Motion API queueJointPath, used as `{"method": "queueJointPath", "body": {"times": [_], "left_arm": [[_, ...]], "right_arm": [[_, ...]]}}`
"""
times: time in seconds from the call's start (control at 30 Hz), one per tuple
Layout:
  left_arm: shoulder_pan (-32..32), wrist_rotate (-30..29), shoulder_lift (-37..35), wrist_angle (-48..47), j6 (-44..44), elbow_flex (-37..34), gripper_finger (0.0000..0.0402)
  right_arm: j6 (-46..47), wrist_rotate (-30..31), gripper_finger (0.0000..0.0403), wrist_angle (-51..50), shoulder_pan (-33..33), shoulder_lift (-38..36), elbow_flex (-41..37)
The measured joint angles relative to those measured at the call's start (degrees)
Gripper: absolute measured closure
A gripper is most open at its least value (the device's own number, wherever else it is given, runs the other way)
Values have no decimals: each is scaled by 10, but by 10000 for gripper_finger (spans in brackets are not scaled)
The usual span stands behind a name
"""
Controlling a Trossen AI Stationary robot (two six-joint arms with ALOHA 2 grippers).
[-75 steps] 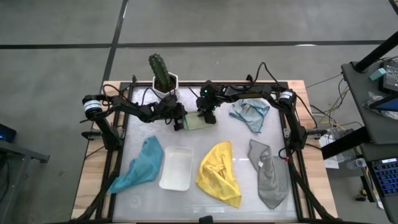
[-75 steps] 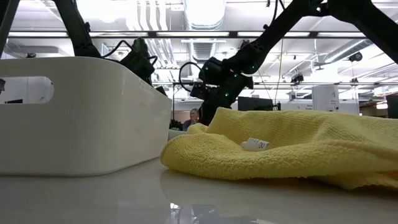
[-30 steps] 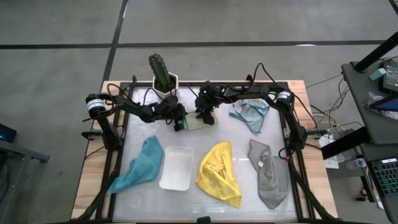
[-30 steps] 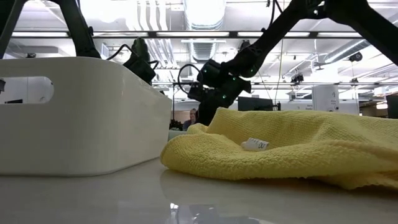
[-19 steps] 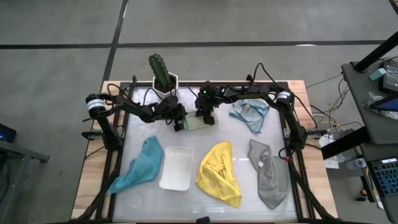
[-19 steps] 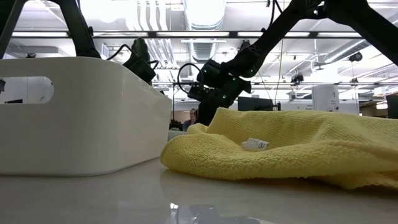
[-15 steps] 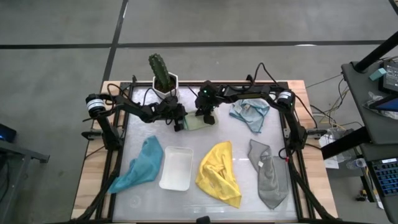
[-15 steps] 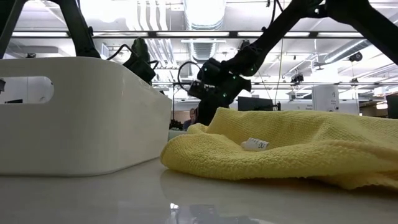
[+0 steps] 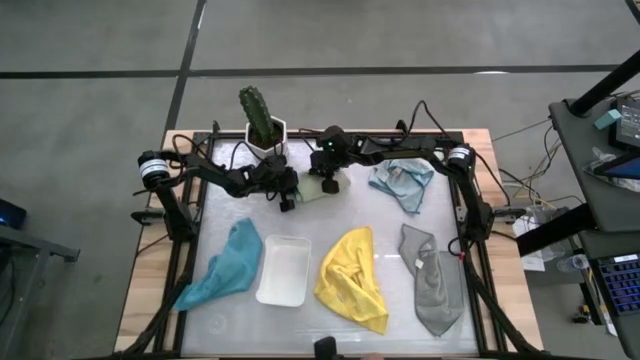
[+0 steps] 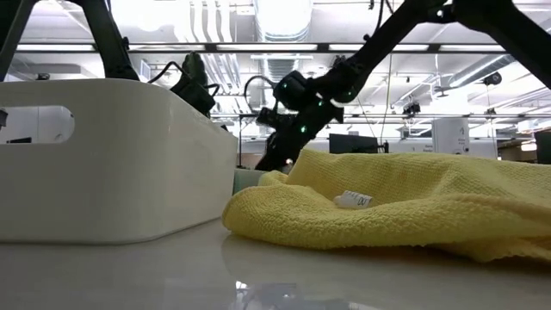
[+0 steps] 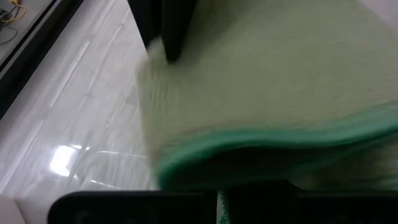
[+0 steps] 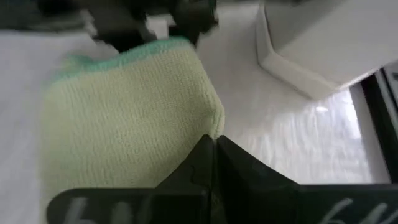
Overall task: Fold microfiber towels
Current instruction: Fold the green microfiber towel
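Oddly, white tray (image 9: 283, 270) holds nothing; yellow towel (image 9: 352, 277) lies beside it.

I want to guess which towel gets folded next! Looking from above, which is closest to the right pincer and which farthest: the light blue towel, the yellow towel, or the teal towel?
From the right pincer, at the table's back middle:
1. Light blue towel, back right, nearest.
2. Yellow towel, front middle.
3. Teal towel, front left, farthest.
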Motion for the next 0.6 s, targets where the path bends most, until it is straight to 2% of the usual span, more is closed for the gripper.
{"method": "queueJointPath", "body": {"times": [0.47, 0.6], "left_arm": [[0, -35, -24, -18, -1, 0, 400], [-1, -35, -53, -61, -1, 0, 372]], "right_arm": [[3, 38, 394, 10, 0, 34, 1], [1, 38, 394, 3, 0, 34, 1]]}}
